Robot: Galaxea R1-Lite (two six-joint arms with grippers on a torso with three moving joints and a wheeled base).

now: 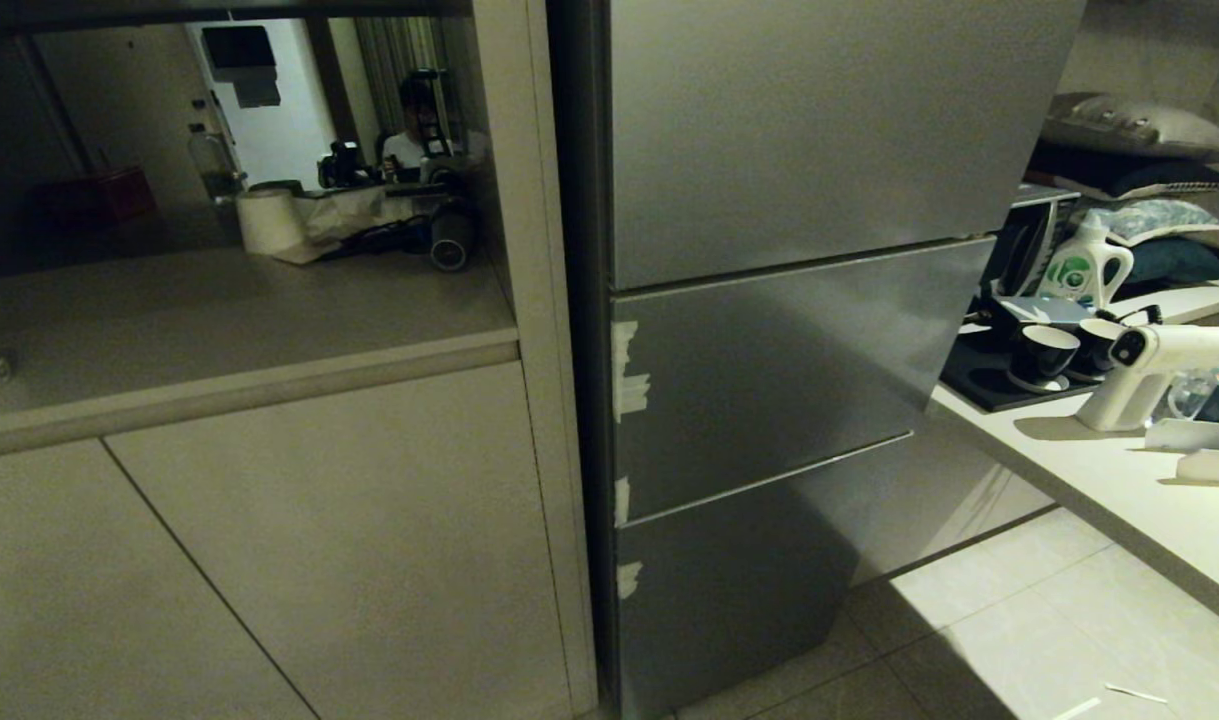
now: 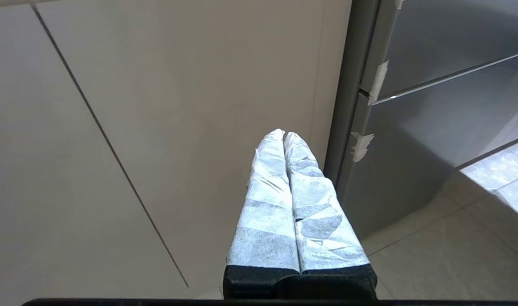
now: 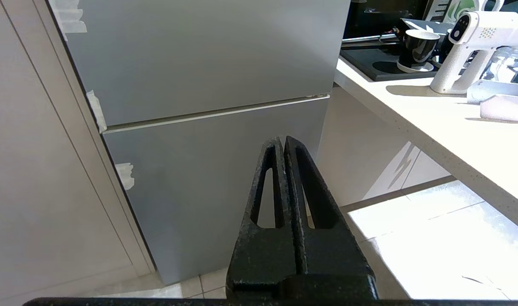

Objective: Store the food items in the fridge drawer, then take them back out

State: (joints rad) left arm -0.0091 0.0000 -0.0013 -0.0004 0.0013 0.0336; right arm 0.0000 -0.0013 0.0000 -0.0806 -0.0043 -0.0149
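Fridge (image 1: 789, 300) stands shut in front of me: three grey steel panels stacked, white tape scraps (image 1: 629, 370) along their left edge. The fridge drawer is behind those panels and out of sight; no food items visible in any view either.

Left gripper (image 2: 284, 135), fingers wrapped in white tape, jaws pressed together, holding nothing. It hangs low in front of the beige cabinet front (image 2: 178, 106), just beside the fridge's left edge. Right gripper (image 3: 283, 140), bare black, jaws likewise pressed together and empty, facing the lower panel seam (image 3: 216, 112).

Step in hand, as I judge it: get a panel open to reach the drawer. Best hooked at a seam or the free edge, so the jaws need spreading first; pull straight, not skewed.

Room: cabinet hard on the left, so little side clearance there. On the right a white surface (image 1: 1119, 480) with cups (image 1: 1044, 352) and a white spray gun (image 1: 1149, 375) juts toward me. Tiled floor (image 1: 1019, 620) between is my open space.
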